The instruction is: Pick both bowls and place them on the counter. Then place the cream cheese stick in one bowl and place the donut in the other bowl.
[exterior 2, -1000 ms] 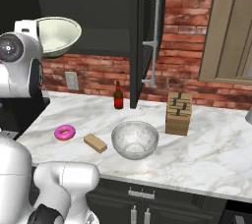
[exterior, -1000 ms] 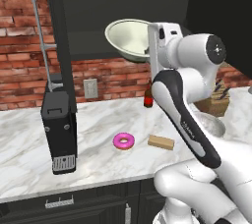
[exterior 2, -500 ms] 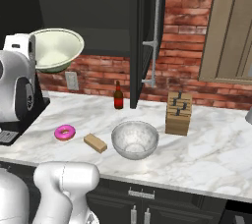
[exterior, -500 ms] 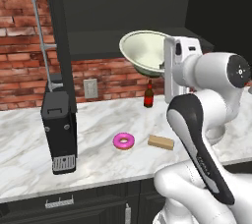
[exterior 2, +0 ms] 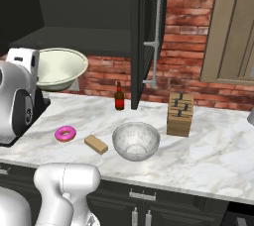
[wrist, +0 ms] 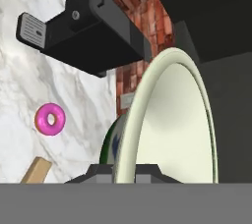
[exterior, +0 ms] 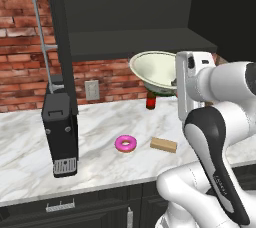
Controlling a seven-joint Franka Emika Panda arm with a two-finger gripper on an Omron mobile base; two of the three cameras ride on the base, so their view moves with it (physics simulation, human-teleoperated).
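My tool (wrist: 124, 171) grips the cream bowl (exterior: 156, 71) by its rim – held tilted, up off the surface (exterior: 100, 132). Donut (exterior: 125, 144) and cream cheese stick (exterior: 164, 145) lie near the front edge. Right base view adds the marbled bowl (exterior 2: 136, 141) – beside the stick.

Red brick wall (exterior 2: 193, 31) behind the counter. Dark open cabinet (exterior: 135, 17) above, its door (exterior 2: 149, 27) swung out with a metal bar handle (exterior 2: 158, 36). Outlet (exterior: 91, 90) on the brick. Beige panelled shutter (exterior 2: 230, 27) at right. Dark lower cabinets (exterior 2: 163, 205) with metal pulls. Even, soft light.
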